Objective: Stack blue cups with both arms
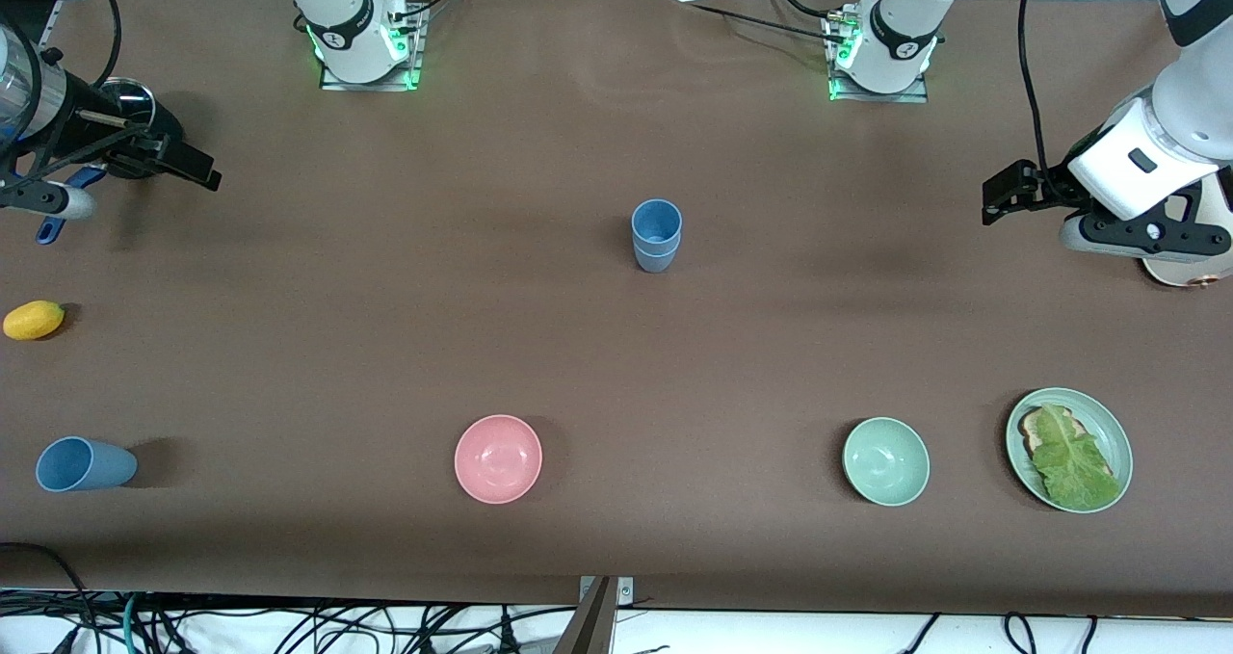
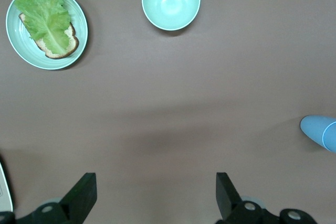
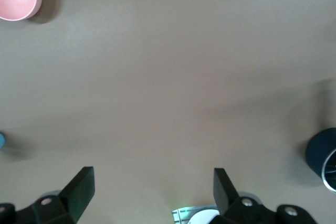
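Observation:
Two blue cups stand nested in one stack at the middle of the table; the stack shows at the edge of the left wrist view. A third blue cup stands upright near the front camera at the right arm's end. My left gripper hovers open and empty over the left arm's end, its fingers wide apart over bare table. My right gripper hovers open and empty over the right arm's end, also with wide fingers.
A pink bowl, a pale green bowl and a green plate with bread and lettuce lie along the edge nearest the front camera. A yellow lemon lies at the right arm's end. A dark round object sits near the right gripper.

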